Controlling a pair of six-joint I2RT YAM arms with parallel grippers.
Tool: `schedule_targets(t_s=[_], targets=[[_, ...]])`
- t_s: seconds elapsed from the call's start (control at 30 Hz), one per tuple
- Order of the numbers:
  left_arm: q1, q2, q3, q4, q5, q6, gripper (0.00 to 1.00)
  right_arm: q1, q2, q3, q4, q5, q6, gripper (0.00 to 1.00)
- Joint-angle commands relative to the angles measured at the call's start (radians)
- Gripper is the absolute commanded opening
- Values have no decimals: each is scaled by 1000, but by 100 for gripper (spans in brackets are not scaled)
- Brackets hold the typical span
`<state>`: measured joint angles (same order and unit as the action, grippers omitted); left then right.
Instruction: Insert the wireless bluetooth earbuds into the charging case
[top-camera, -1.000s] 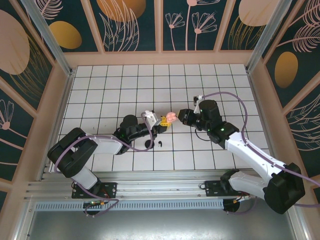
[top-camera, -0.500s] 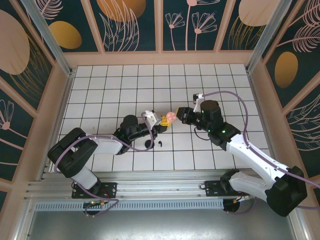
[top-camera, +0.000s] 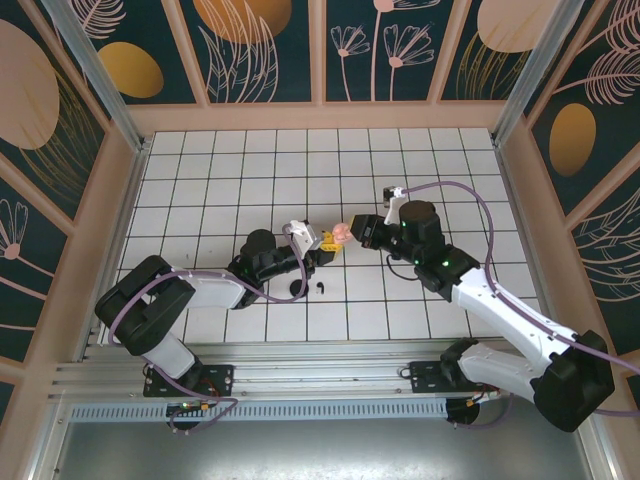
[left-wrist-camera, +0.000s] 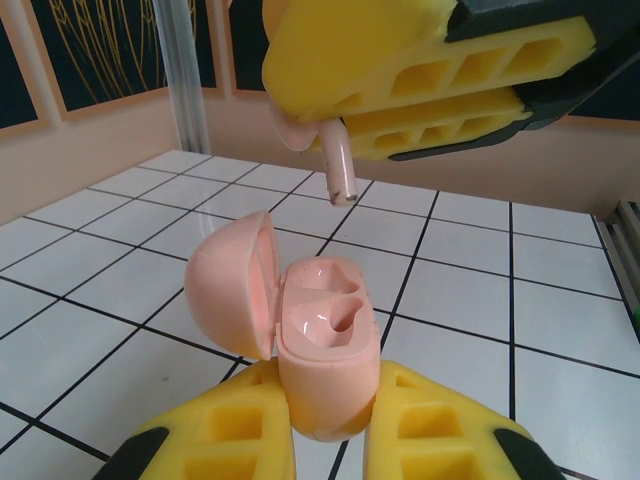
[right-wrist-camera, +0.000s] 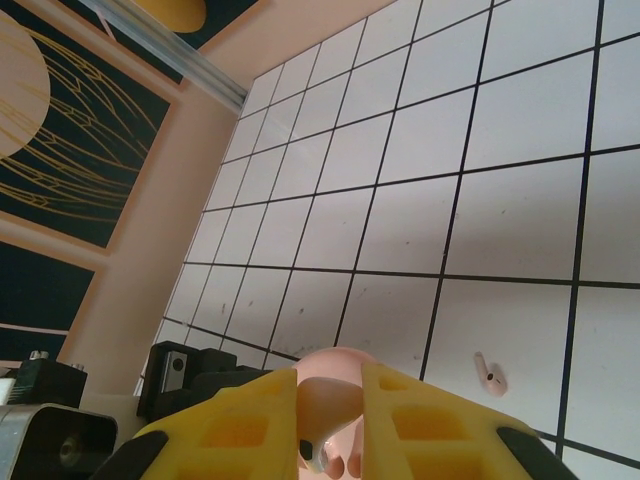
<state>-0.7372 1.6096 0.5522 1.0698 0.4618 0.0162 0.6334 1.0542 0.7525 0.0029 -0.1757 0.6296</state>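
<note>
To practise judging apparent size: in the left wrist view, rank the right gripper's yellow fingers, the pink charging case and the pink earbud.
1. right gripper's yellow fingers, cropped by the frame
2. pink charging case, lid open
3. pink earbud, mostly hidden between those fingers, so its full size is unsure
</note>
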Motion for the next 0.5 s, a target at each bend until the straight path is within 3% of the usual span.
schedule_targets(t_s=[0.0, 0.47], targets=[[-5, -25, 26, 37, -2, -19, 8, 14, 10, -11, 26, 28, -25, 19], [-5, -45, 32, 38, -5, -31, 8, 32, 7, -34, 23, 97, -39, 19]])
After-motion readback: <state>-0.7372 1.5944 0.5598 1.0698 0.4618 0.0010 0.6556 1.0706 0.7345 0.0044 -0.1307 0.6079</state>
